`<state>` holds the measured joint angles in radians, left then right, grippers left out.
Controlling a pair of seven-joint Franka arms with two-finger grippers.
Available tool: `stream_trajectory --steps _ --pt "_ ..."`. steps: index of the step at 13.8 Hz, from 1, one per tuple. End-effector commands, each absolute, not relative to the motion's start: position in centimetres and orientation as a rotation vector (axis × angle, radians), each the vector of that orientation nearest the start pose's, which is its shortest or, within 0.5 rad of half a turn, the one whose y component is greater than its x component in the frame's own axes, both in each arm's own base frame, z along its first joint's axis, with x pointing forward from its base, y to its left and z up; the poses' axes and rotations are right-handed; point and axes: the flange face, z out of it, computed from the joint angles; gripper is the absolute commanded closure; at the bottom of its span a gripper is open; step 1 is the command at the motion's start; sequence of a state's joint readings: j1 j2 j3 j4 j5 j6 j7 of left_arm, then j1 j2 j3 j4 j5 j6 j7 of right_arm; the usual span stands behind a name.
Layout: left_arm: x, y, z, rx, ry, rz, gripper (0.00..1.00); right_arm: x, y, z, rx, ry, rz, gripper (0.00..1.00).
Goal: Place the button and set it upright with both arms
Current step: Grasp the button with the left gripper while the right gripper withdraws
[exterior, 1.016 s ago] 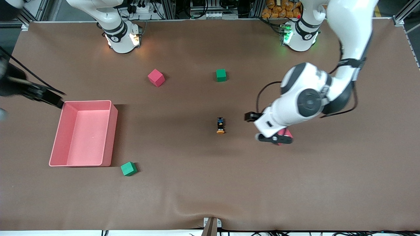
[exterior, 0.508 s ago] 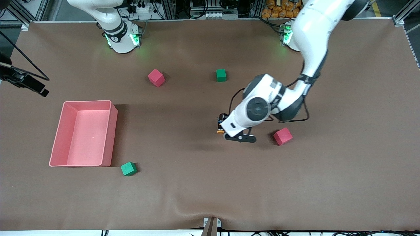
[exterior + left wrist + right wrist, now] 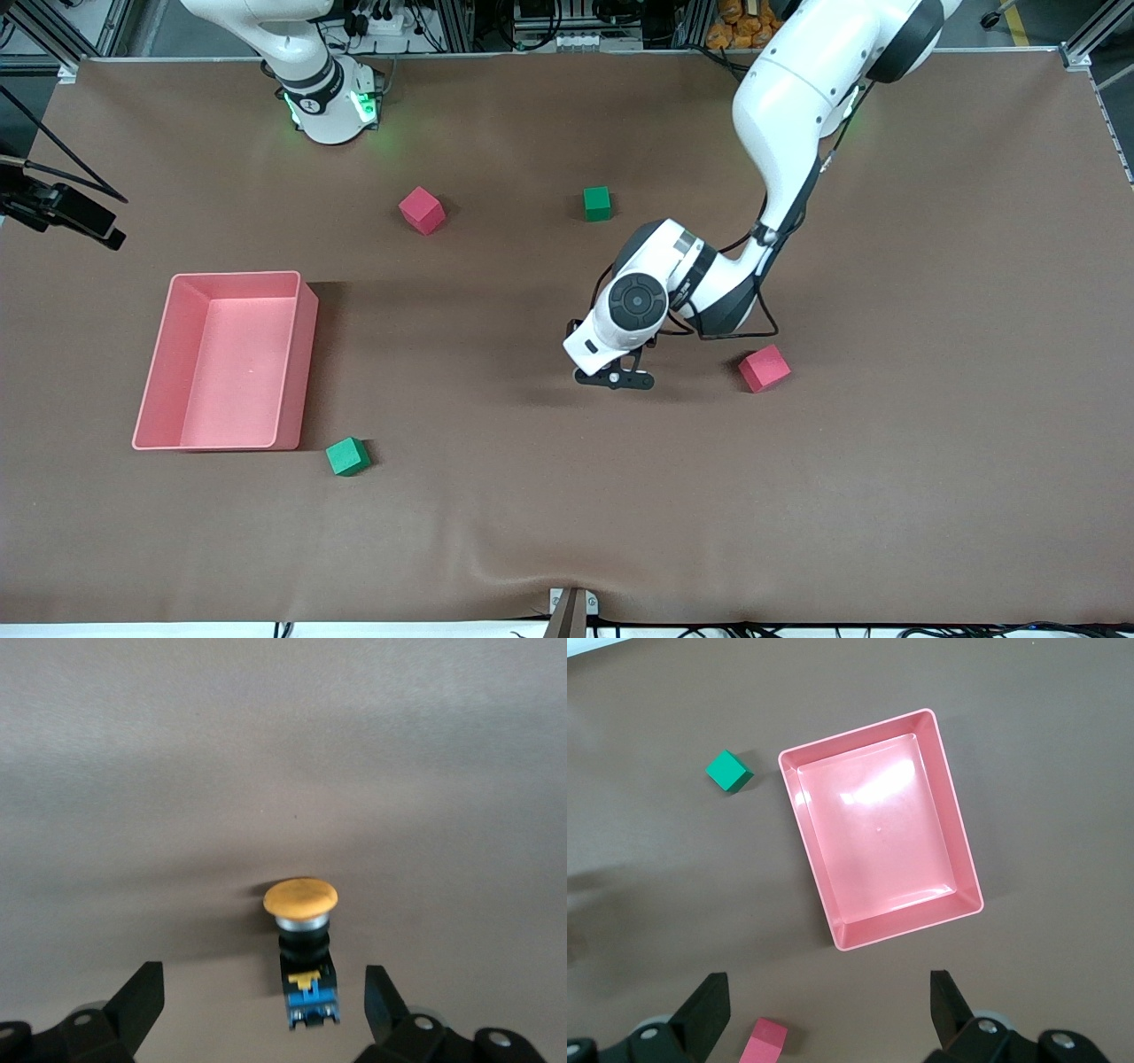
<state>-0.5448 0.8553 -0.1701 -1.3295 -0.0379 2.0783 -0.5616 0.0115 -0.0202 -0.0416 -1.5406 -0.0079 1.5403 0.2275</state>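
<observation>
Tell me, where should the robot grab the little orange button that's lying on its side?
Probably by the black and blue body, not the round orange cap. The button lies on its side on the brown table, and the open left gripper is above it with a finger on each side. Coming straight down would pinch the body's flatter sides.
</observation>
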Motion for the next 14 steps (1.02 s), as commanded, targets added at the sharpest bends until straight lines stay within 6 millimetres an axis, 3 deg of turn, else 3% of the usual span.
stream_trajectory --steps 1,6,11,14 --pt "56.4 -47.3 19.9 -3.202 0.056 0.302 0.0 53.9 -2.2 65.3 -3.136 0.389 -0.046 0.0" --pt "55.8 -47.7 18.4 -3.206 0.038 0.346 0.0 54.1 -2.2 65.3 -3.133 0.383 -0.063 0.0" --pt "55.0 -48.1 17.6 -3.188 0.057 0.379 0.19 54.2 -1.9 65.3 -3.103 0.339 -0.065 0.0" --pt "54.8 -48.1 17.6 -3.179 0.061 0.395 0.3 54.1 -2.6 65.3 -3.122 0.151 -0.06 0.0"
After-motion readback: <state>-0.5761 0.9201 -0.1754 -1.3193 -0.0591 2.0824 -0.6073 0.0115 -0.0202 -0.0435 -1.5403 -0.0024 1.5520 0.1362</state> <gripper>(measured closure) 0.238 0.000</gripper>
